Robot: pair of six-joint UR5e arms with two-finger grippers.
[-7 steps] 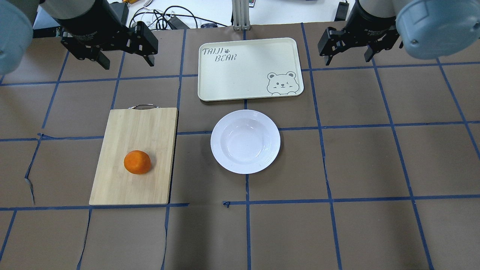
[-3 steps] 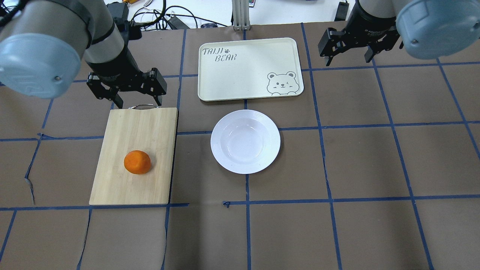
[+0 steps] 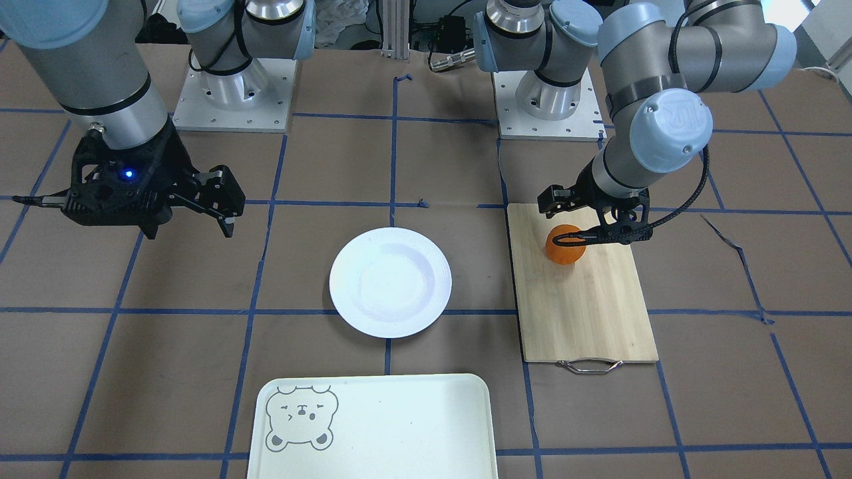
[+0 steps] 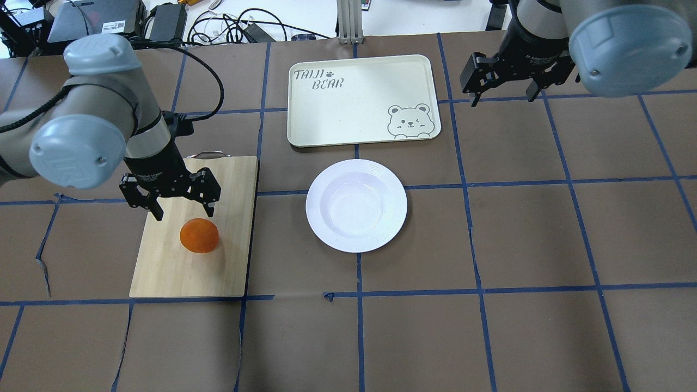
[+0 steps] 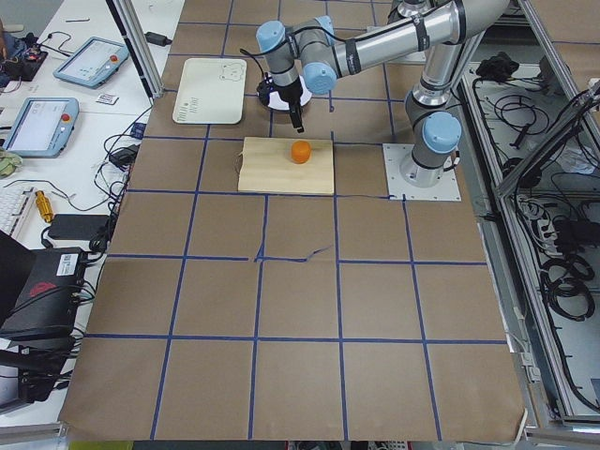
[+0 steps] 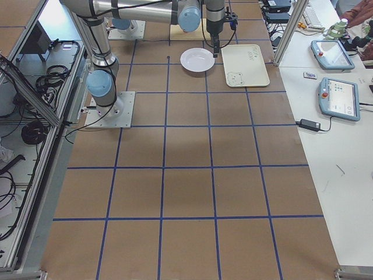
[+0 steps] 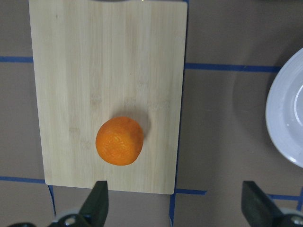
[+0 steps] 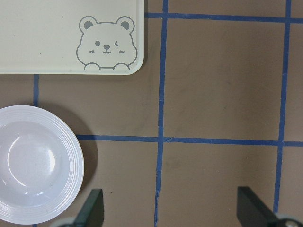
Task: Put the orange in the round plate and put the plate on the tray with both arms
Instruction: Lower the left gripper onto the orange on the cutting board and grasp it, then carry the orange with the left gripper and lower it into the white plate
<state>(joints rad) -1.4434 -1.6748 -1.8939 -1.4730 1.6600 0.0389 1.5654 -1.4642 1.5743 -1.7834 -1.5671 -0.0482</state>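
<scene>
1. The left arm [image 4: 92, 136] was seen bent at the elbow and reached out over the bamboo cutting board [image 4: 179, 267]. Its wrist was turned so that the left claw [image 4: 183, 212] pointed down at a slight tilt toward the brown, blue-taped surface [image 4: 490, 245].
2. The left claw's fingers were spread wide apart. The claw was held above the board, close to the orange [image 4: 199, 235] and clear of it.
3. The orange was found lying on the cutting board, roughly midway along its length. In the left wrist view it was framed ahead of the fingertips, nearer to one finger [image 7: 97, 201] than to the other.
4. The board's metal handle [image 4: 207, 154] was turned toward the far end of the surface, away from the robot.
5. The round plate [image 4: 356, 205] was set on the surface to the side of the board and apart from it. It was just short of the tray [image 4: 354, 109], with a narrow strip of surface between them.
6. The tray was laid flat beyond the plate, its grey bear face [image 4: 413, 120] printed in the corner nearest the plate on the right arm's side.
7. The right arm [image 4: 626, 43] was held raised on its own side, past the tray's short edge. The right claw [image 4: 503, 97] was pointed downward, its fingers spread apart, well away from the plate and the orange.
</scene>
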